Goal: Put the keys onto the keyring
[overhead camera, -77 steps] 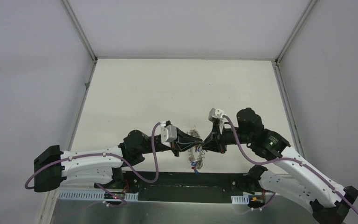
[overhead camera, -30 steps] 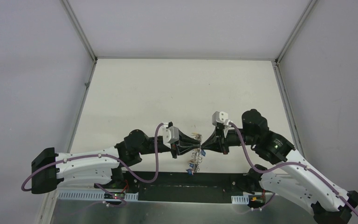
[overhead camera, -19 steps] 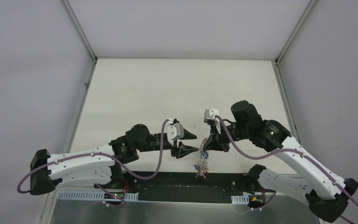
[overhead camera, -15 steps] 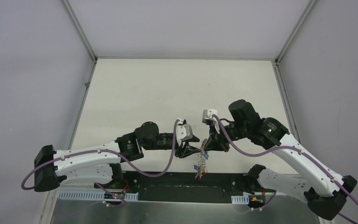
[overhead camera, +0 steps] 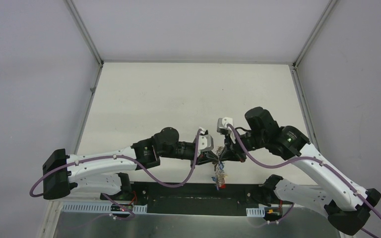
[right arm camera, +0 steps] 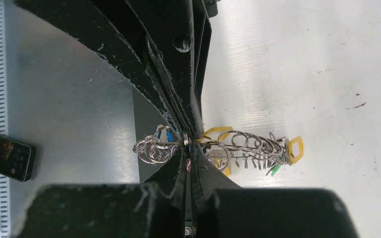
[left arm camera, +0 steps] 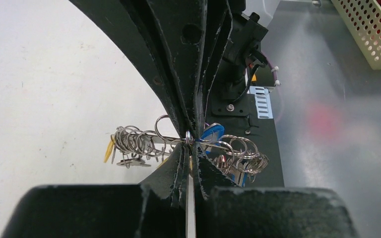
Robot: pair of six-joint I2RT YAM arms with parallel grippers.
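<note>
**Silver loop pinched from both sides**

Black fingertips (left arm camera: 182, 157) of the left gripper (left arm camera: 190, 148) are drawn in narrow, with no gap showing between them. They nip the thin wire of the keyring (left arm camera: 144, 141) at a single point. The right gripper (right arm camera: 187, 151) comes at that same point from the opposite side, its own jaws equally tight on the wire. The two sets of tips almost touch, nose to nose, in both wrist views.

From that shared pinch the keyring runs crosswise to the fingers. Its long axis lies square to the line on which the grippers face each other, with a bunch of small rings and keys (left arm camera: 129, 160) gathered on either side. A blue tag (left arm camera: 212, 133) sits just beside the pinch. A yellow tag (right arm camera: 295, 146) hangs at the far end of the bunch, out over the pale table (overhead camera: 178, 94), and another yellow tag lies close to the tips.

In the top view the bundle dangles from the meeting point, above the table's near edge between the two arm bases. Neither arm is nearer, since both are on it. I judge that any further threading depends on one gripper keeping the wire while the other lets go. The bunch should then swing below whichever pinch remains. I cannot make out a loose key.
</note>
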